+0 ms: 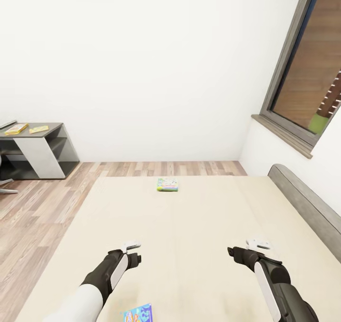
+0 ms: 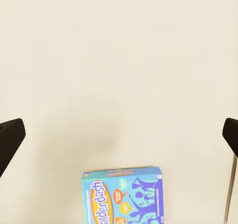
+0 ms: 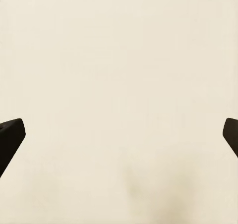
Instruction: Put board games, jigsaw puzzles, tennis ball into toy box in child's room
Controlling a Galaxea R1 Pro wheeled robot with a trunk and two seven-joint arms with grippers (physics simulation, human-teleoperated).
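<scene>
Risk: the blue board game (image 2: pixel 122 196) is thin and flat on the bed (image 1: pixel 199 246), so fingers may slide over it or dig into the cover. It lies just behind the left hand (image 1: pixel 132 251), near the robot. Both hands, including the right hand (image 1: pixel 251 248), are released and empty. The pale green board game (image 1: pixel 167 185) lies well ahead.

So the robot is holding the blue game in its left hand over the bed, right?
No, it isn't holding it. The left wrist view shows the blue game lying flat on the bed, with the left gripper open and empty above it.
</scene>
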